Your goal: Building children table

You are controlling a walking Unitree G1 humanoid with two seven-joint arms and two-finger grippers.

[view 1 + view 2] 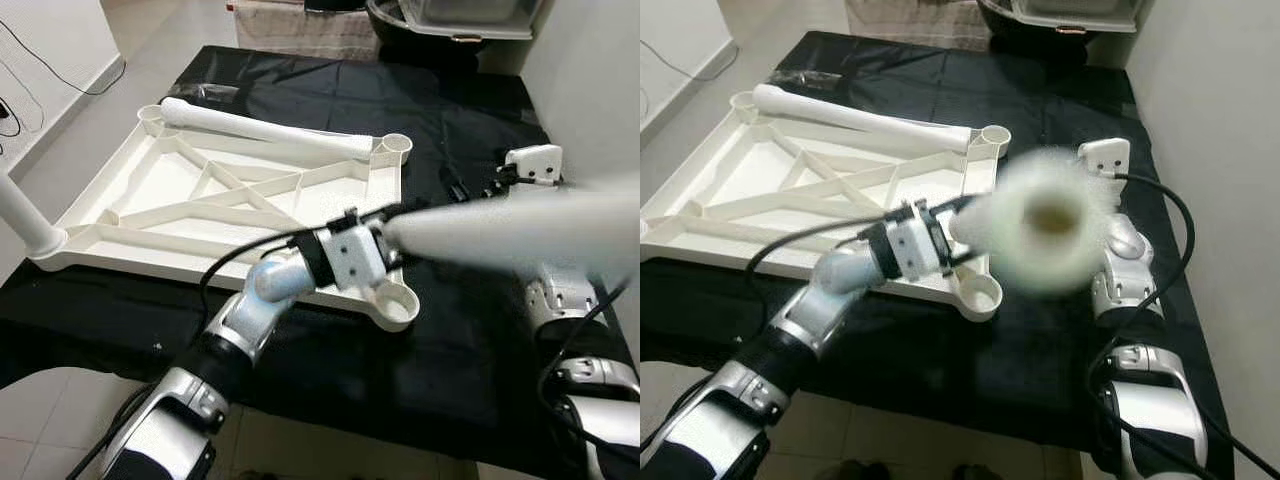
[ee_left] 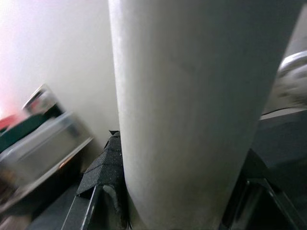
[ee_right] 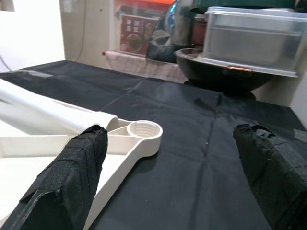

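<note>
A white child's table top (image 1: 200, 262) lies upside down on a black cloth (image 1: 470, 330). One white leg (image 1: 22, 215) stands in its near left corner socket. Another leg (image 1: 265, 130) lies loose along the far edge. My left gripper (image 1: 385, 240) is shut on a third white leg (image 1: 500, 230), which points up toward the camera and looks blurred, just above the near right corner socket (image 1: 393, 300). In the left wrist view this held leg (image 2: 182, 96) sits between the fingers (image 2: 103, 177). My right gripper (image 3: 172, 182) rests open over the cloth, facing the far right socket (image 3: 144, 130).
A grey lidded container (image 1: 470, 15) on a dark bowl stands at the far end of the cloth, beside a folded towel (image 1: 300, 25). A wall runs close on the right. A cable (image 1: 30, 70) hangs against the white wall at left.
</note>
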